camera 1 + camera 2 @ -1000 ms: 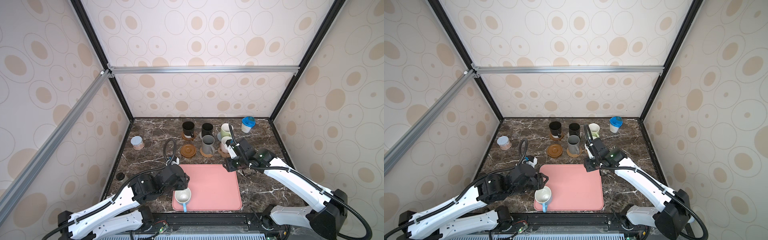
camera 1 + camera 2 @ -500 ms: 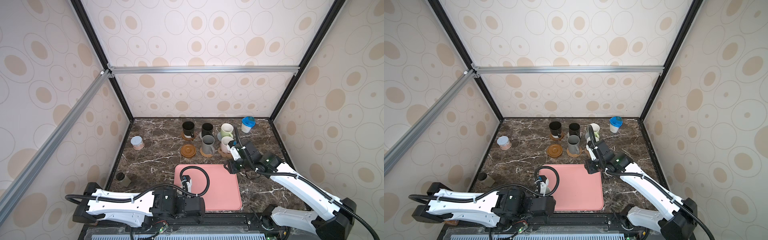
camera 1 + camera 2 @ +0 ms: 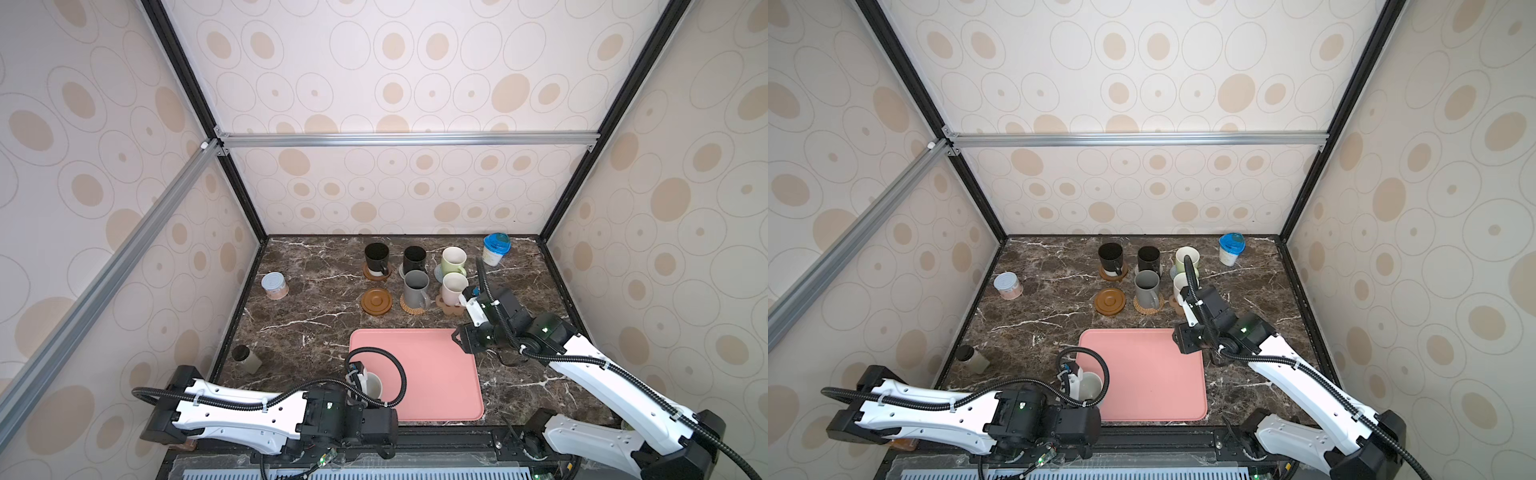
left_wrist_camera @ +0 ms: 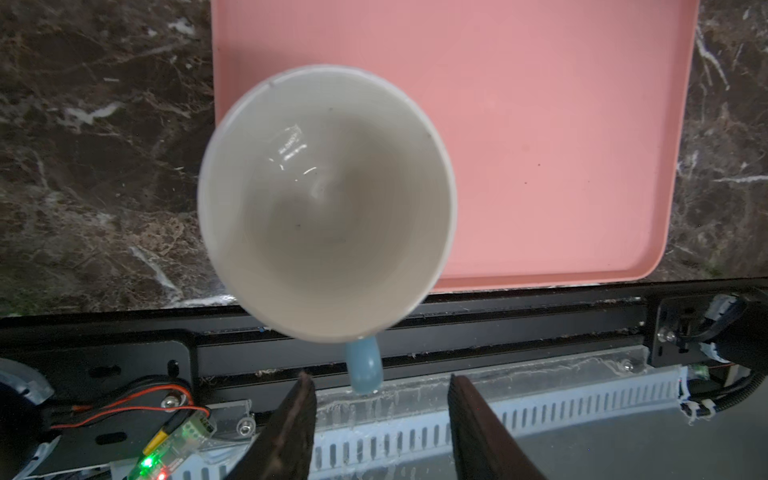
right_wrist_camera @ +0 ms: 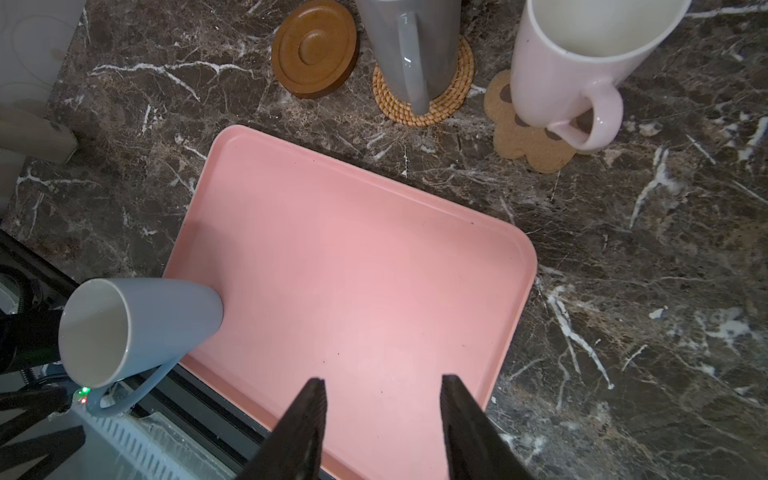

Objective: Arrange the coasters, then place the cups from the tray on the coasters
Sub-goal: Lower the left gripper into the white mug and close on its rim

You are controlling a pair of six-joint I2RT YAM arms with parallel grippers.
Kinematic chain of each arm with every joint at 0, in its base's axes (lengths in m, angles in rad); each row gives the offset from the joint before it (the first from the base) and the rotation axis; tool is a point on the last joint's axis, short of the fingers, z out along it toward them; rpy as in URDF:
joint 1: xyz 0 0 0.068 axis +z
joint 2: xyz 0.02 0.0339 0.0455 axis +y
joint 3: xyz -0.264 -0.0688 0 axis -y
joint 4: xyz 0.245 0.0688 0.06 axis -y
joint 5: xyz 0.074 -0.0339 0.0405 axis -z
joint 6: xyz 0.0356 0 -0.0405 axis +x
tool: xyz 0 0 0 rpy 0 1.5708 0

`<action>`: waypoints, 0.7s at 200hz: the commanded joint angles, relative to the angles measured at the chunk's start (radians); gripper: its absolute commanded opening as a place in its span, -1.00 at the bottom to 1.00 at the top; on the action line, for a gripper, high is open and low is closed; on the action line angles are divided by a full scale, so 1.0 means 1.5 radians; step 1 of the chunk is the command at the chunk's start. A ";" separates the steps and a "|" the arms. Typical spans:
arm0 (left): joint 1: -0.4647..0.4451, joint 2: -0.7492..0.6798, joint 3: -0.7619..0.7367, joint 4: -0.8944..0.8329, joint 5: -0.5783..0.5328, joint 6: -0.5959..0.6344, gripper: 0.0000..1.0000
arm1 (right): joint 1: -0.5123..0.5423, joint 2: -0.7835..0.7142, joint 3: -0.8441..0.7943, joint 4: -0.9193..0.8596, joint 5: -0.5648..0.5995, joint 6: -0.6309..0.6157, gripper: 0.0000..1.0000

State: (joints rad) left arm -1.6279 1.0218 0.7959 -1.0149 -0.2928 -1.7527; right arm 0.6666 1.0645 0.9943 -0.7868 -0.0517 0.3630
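I have the left gripper (image 4: 381, 377), jaws apart, lined up on the handle of the light blue cup (image 4: 328, 199), alone on the tray (image 4: 561, 124) and bound, I judge, for the bare brown coaster (image 3: 376, 301), while the right gripper (image 5: 384, 380) hangs parted and empty above the tray.

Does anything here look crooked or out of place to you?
The pale pink mug sits off-centre on the paw-shaped coaster. One brown coaster is bare, and the blue mug stands at a corner of the tray.
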 commanded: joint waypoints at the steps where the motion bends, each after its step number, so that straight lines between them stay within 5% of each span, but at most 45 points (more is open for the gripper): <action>1: -0.007 -0.030 -0.023 0.009 -0.014 -0.044 0.02 | 0.002 -0.013 -0.012 -0.022 -0.003 0.013 -0.03; 140: 0.002 0.012 -0.050 0.048 -0.013 0.000 -0.06 | 0.001 0.026 -0.013 -0.012 -0.013 0.016 -0.03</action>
State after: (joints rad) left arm -1.6276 1.0313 0.7345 -0.9531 -0.3031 -1.7641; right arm 0.6666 1.0805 0.9783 -0.8001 -0.0551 0.3779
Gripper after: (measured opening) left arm 0.476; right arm 0.489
